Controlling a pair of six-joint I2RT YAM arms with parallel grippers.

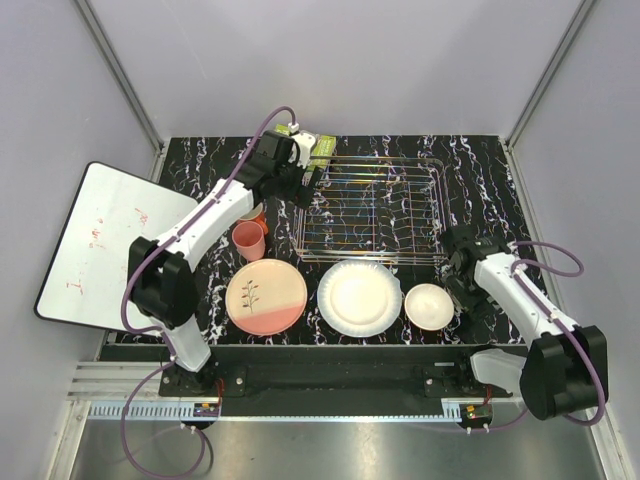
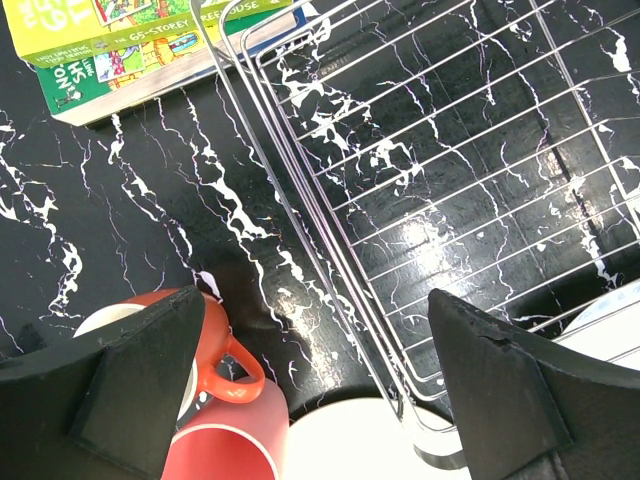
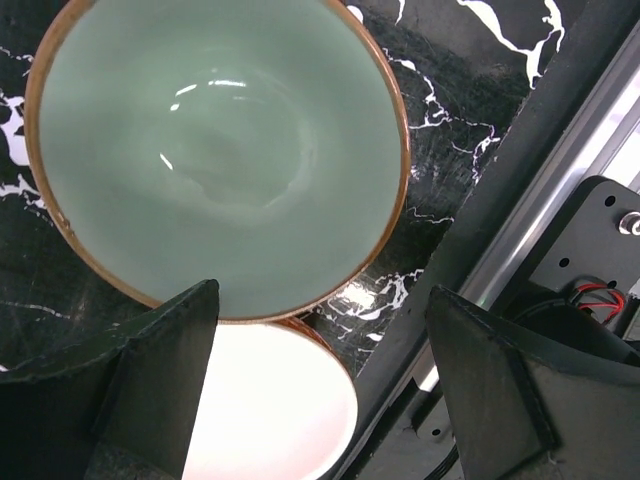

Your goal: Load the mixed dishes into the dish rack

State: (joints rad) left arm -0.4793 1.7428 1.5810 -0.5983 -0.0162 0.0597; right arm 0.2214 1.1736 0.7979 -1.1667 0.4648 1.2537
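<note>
Overhead, a silver wire dish rack (image 1: 375, 210) sat on the far half of a black marbled table (image 1: 560, 200). None of the dishes was in it. Three lay in a row along its near side: a pink-and-cream plate (image 1: 266, 296) with a leaf sprig on the left, a large white plate (image 1: 359, 297) in the middle, and a small cream bowl (image 1: 430, 306) on the right. A pink cup and an orange one stood close together off the rack's near left corner, beside the left arm.

The left gripper (image 2: 315, 310) hovered over the rack's left edge, toward its far end. Its two black fingers (image 2: 140, 385) were spread wide and held nothing. From the wrist, the rack's rim bars ran up between them, and the cups showed under the left-hand finger. A green book (image 2: 130, 50) lay at the rack's far left corner.

The right gripper (image 3: 320, 300) hung by the rack's near right corner, just past the cream bowl. Its fingers were spread as well, with nothing between them. Its wrist view looked down into a pale green bowl (image 3: 220, 150) with a brown rim. The cream bowl sat just beside it; whether the two touched could not be told. From above, the arm hid the green bowl.

A white board (image 1: 105, 245) with red scribbles lay off the table's left side.
</note>
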